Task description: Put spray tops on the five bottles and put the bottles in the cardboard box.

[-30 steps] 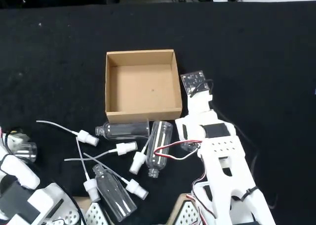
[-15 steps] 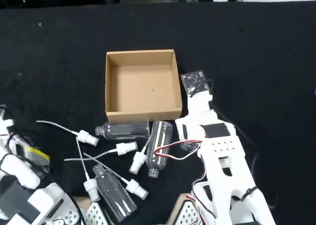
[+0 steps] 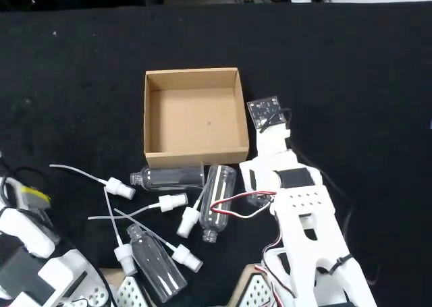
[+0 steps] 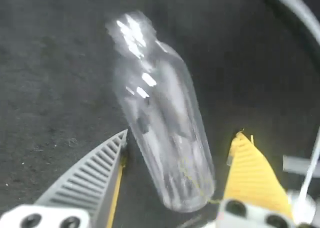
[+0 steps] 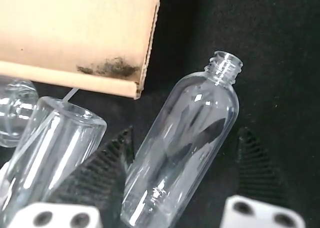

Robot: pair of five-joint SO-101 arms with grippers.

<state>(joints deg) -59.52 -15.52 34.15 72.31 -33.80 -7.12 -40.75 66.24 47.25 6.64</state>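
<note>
Open pincers over bottles.
One bottle (image 4: 160, 112) is straddled by the left pincer (image 4: 182, 134); a second bottle (image 5: 185, 153), beside the cardboard box (image 5: 75, 32), by the right pincer (image 5: 187, 130).

Bottle (image 4: 150, 97) in left wrist view blurred; left arm (image 3: 20, 231) cut off by high view's edge.

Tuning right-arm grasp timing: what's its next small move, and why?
Probably close the right gripper on the bottle: it lies uncapped between the open jaws, beside the cardboard box corner, so grasping likely comes first.
</note>
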